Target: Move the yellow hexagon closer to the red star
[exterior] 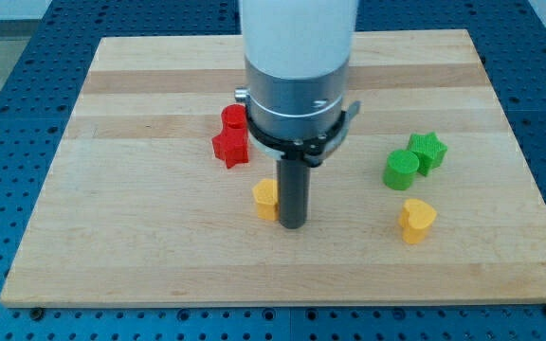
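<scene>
The yellow hexagon (266, 198) lies just below the board's middle. My tip (293, 225) stands right beside it, touching or nearly touching its right side. The red star (229, 147) lies up and to the left of the hexagon, a short gap away. A second red block (233, 119), shape unclear, sits just above the star and is partly hidden by the arm's body.
A green cylinder (401, 169) and a green star (428, 150) sit together at the view's right. A yellow heart (416, 219) lies below them. The wooden board (112, 237) rests on a blue perforated table.
</scene>
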{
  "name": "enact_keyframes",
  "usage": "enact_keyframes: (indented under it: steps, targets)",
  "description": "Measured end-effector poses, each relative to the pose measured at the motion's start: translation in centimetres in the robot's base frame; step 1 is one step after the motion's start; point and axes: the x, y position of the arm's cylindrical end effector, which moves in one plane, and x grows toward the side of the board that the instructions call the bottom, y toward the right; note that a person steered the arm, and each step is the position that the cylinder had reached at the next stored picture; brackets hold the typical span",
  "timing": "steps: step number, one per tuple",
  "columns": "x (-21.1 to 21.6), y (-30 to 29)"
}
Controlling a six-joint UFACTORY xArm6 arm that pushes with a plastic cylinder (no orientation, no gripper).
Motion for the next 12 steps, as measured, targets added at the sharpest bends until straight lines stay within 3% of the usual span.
enact_keyframes:
  steps: [4, 7, 12]
  targets:
    - [-4.3, -3.0]
    - [-1.1, -4.4]
    - [-2.3, -6.8]
